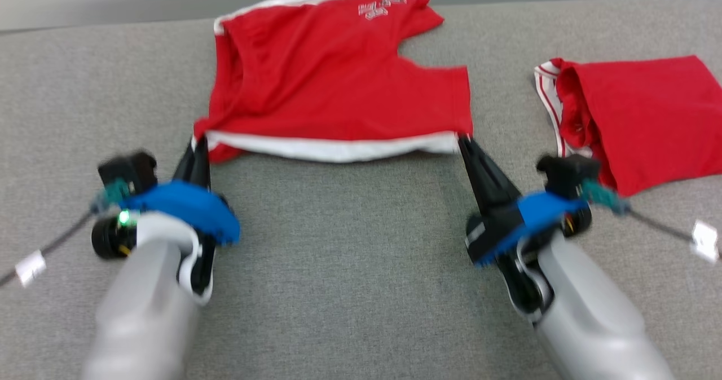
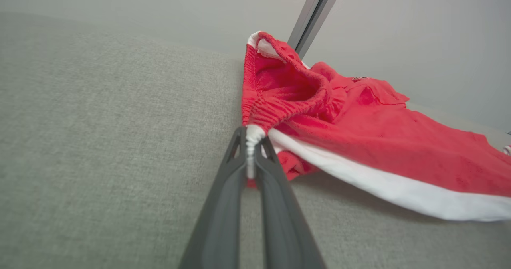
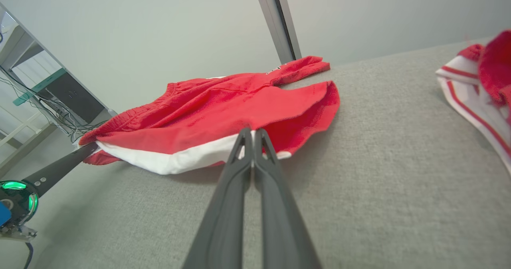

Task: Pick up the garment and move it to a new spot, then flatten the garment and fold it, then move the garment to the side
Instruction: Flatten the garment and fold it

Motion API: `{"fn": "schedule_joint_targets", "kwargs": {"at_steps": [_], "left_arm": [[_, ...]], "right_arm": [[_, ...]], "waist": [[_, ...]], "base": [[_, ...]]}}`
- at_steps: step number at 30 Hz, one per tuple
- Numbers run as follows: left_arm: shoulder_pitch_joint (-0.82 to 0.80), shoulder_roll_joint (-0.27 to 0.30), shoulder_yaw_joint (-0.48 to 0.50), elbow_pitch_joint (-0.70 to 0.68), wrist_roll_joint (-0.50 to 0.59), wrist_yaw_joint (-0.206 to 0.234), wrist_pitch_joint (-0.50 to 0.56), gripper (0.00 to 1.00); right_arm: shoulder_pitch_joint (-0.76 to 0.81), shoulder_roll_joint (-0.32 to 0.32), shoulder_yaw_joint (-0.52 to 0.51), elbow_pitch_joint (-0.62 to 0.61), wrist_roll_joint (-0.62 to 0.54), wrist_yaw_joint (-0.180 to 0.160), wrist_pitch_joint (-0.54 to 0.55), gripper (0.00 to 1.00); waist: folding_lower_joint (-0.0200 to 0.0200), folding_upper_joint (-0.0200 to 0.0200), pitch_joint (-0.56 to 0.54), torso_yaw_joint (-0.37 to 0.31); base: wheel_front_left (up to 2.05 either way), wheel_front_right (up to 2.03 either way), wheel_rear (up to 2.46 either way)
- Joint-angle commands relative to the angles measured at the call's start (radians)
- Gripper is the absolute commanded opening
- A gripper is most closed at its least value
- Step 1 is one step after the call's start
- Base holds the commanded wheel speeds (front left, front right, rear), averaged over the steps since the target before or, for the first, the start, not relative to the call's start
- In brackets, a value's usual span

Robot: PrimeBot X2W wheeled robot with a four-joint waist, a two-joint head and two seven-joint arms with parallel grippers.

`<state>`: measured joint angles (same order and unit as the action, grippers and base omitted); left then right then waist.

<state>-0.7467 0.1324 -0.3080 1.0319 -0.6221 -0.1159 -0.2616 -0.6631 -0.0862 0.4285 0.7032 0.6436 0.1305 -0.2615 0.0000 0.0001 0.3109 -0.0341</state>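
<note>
The left gripper (image 1: 197,142), fingers pressed together, pinches the waistband corner of the red fabric shorts (image 1: 338,75) with a white side stripe. The shorts lie at the far middle of the grey cloth-covered table (image 1: 350,267). Their long axis runs left to right, waistband left, legs pointing right. The left wrist view shows the gathered elastic waistband (image 2: 287,101) gaping; the right wrist view shows cabled shelving (image 3: 60,93) beyond the table. The right gripper (image 1: 463,140) pinches the striped leg-hem corner. A second folded red garment (image 1: 643,115) lies further right, apart.
</note>
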Motion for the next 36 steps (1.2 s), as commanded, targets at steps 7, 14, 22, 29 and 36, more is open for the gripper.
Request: {"fn": "schedule_joint_targets", "kwargs": {"at_steps": [7,14,22,29,36], "left_arm": [[0.334,0.044,0.057,-0.346,0.090,0.058,-0.004,0.00],[0.651,0.085,0.051,-0.758,0.104,0.183,0.097,0.00],[0.896,0.132,0.018,-1.195,0.112,0.307,0.309,0.00],[0.900,0.150,-0.005,-1.290,0.089,0.308,0.396,0.00],[0.765,0.124,0.005,-1.207,0.004,0.245,0.435,0.00]], "right_arm": [[0.350,-0.048,-0.099,-0.296,-0.096,0.000,-0.004,0.00],[0.660,-0.029,-0.229,-0.580,-0.188,0.000,0.071,0.00],[0.894,0.015,-0.330,-0.898,-0.268,0.000,0.236,0.00],[0.855,0.024,-0.352,-0.966,-0.291,0.000,0.309,0.00],[0.568,-0.043,-0.332,-0.817,-0.243,0.000,0.356,0.00]], "waist": [[0.0000,-0.0001,-0.089,0.005],[0.0000,-0.0001,-0.137,0.021],[0.0000,-0.0001,-0.150,0.020],[0.0000,-0.0001,-0.124,0.028],[0.0000,-0.0001,-0.015,0.073]], "base": [[0.00,0.00,0.00],[0.00,0.00,0.00],[0.00,0.00,0.00],[0.00,0.00,0.00],[0.00,0.00,0.00]]}}
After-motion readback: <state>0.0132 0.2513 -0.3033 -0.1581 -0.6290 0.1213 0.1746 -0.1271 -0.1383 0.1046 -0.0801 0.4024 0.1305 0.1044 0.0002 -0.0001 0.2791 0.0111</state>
